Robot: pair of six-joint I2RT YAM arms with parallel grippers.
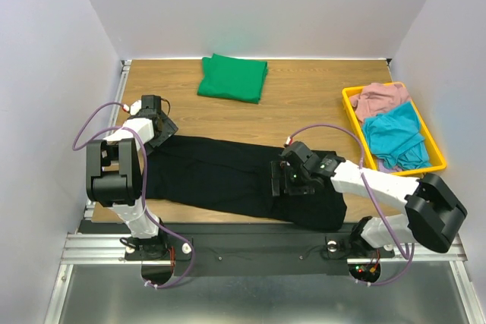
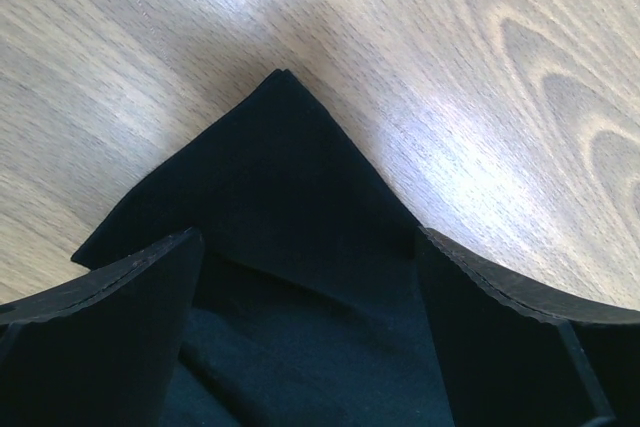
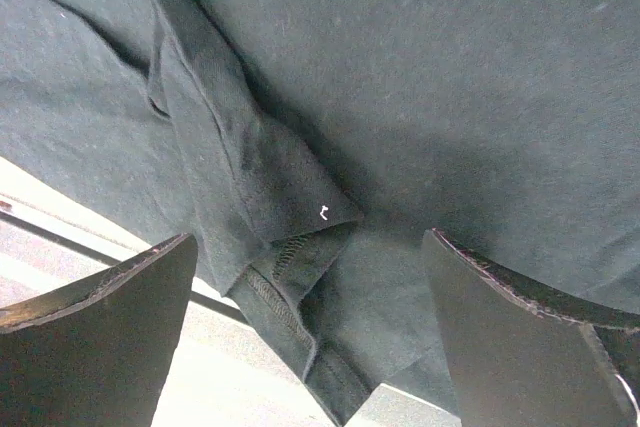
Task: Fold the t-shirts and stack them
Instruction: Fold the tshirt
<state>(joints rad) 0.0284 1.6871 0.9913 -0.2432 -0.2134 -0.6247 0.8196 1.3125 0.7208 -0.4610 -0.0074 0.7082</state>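
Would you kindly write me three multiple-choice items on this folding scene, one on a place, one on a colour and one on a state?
1. Relative to the black t-shirt, where does the green t-shirt lie?
A) beyond it, apart
B) on top of it
C) under it

2. What colour is the bin at the right?
A) blue
B) yellow
C) red

3. How do the two arms' jaws stand?
A) both shut on cloth
B) both open
C) one open, one shut

Answers:
1 A: bare wood shows between the two shirts.
2 B: its rim is bright yellow.
3 B: the left gripper and right gripper show fingers wide apart above black cloth.
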